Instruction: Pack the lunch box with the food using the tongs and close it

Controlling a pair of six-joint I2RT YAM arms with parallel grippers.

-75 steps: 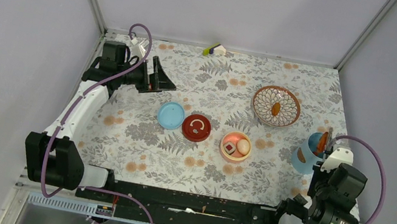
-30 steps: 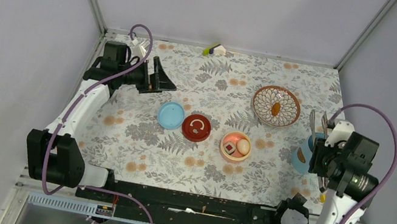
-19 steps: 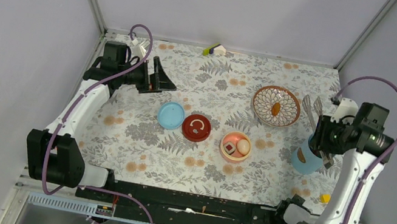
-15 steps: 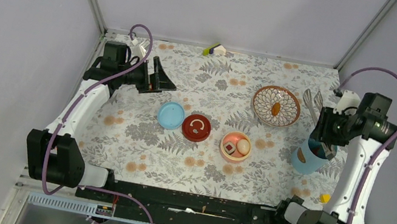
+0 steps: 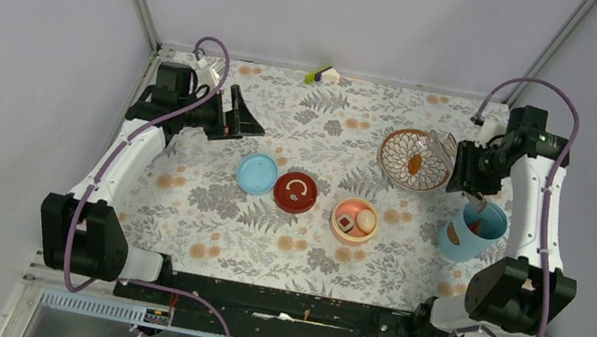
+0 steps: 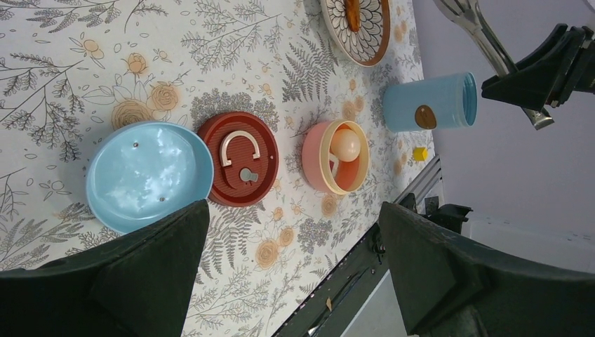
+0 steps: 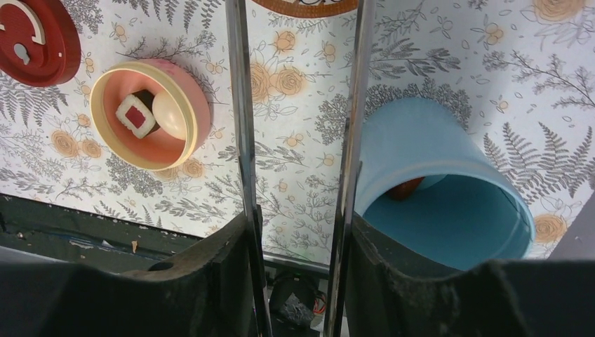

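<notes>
A: While our right gripper (image 5: 467, 164) has its fingers clenched on both arms of the tongs (image 7: 236, 105), where is the food we want?

B: We see one small orange piece (image 5: 414, 163) in the middle of the patterned dish (image 5: 395, 153), toward the far right corner of the tabletop (image 5: 330, 128). The tong tips reach toward that dish's right rim. A white egg (image 7: 170, 111) and a dark red chunk (image 7: 135, 116) lie in the salmon-pink bowl (image 7: 201, 112), nearer the near edge.

A: How will that piece handle?

B: We judge it light and possibly slick, so we should pinch across its narrow sides. Thin, springy metal arms may twist; our hold partway along them looks right.

A: And our left gripper (image 5: 247, 113)?

B: Its fingers are spread wide, holding nothing, near the far left corner. The light-blue cup stands upright by the right edge. The light-blue disc (image 5: 258, 173) sits left of centre beside a dark red lid (image 5: 296, 192).
</notes>
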